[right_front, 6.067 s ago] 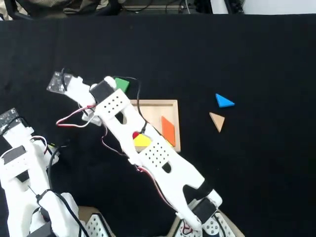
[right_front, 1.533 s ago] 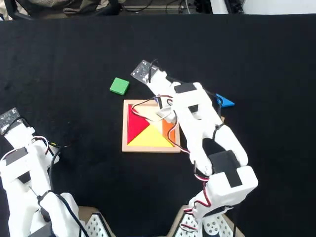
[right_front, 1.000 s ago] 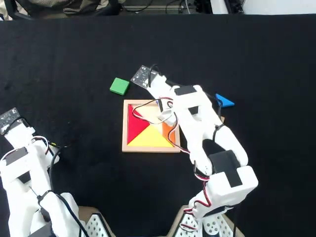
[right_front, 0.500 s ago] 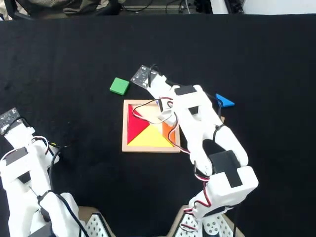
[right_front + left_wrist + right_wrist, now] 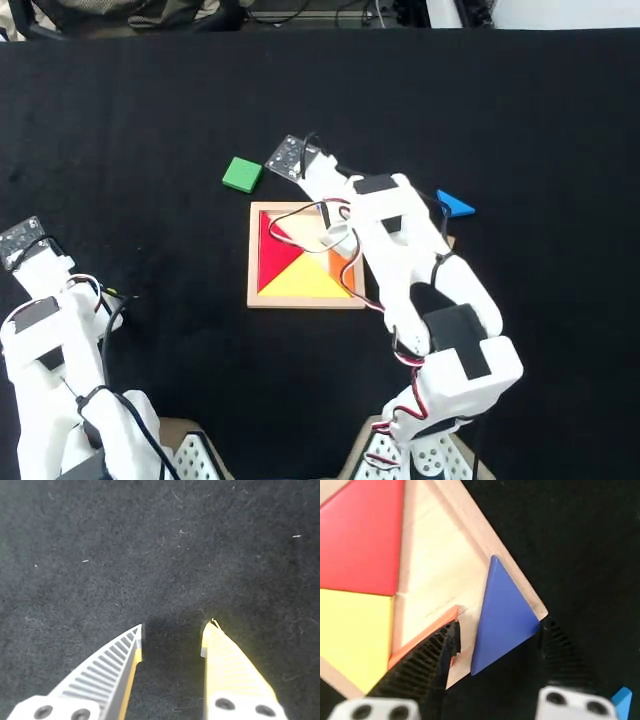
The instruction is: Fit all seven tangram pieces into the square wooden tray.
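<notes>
High view. Near middle of black table (image 5: 520, 110): square wooden tray (image 5: 252, 262). Inside it: red triangle (image 5: 273, 243) against left side; yellow triangle (image 5: 298, 281) along near side, edge to edge with red one; orange piece (image 5: 341, 263) by right side, partly under an arm. Outside tray: green square (image 5: 241, 174) on cloth beyond far left corner, apart from rim; light blue triangle (image 5: 455, 205) off to right, well apart from tray. Right arm (image 5: 400, 250) extends from near edge across tray's right part, wrist above far right area. Left arm (image 5: 45, 340) at near left of table, well apart from tray.

Left wrist view. Left gripper (image 5: 172, 630): fingers spread apart, nothing between them, bare black cloth below.

Right wrist view. Right gripper (image 5: 500, 625): fingers parted wide, astride dark blue triangle (image 5: 502, 612). Lies flat-ish across tray's rim at a corner, partly over bare wood floor, partly over rim. One fingertip at triangle's corner, contact not clear; other fingertip just beside opposite edge, strip of wood visible between. Orange piece right by that finger. Red and yellow triangles farther in, meeting edge to edge. Tip of light blue triangle on cloth past other finger.
</notes>
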{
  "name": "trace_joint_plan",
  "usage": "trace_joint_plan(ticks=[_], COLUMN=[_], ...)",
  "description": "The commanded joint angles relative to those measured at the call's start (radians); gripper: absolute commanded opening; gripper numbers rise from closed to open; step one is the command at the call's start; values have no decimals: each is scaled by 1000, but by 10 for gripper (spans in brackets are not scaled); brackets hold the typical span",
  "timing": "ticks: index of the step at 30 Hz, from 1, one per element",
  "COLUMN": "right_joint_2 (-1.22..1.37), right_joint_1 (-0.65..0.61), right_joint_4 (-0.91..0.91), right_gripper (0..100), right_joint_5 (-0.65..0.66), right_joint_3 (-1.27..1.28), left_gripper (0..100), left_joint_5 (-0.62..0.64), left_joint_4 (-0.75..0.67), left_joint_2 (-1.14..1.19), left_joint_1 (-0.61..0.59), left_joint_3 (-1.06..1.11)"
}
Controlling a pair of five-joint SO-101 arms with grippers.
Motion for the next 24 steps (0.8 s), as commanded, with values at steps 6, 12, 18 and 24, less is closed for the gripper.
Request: trace_joint_plan(ticks=[6, 12, 18, 24], right_joint_2=[-45, -51, -56, -61], right_joint_1=[-35, -60, -55, -32], right_joint_4=[15, 15, 17, 14], right_gripper=[261, 261, 261, 261], right_joint_5=[2, -38, -41, -43], right_joint_3=[-4, -5, -8, -18], left_gripper=[205, 205, 205, 205], left_joint_5=[3, 3, 3, 3], left_joint_4=[-14, -14, -14, -14], left_joint_2=[-23, -23, -23, -23], left_joint_1=[13, 13, 13, 13], left_joint_3=[-5, -5, -7, -7])
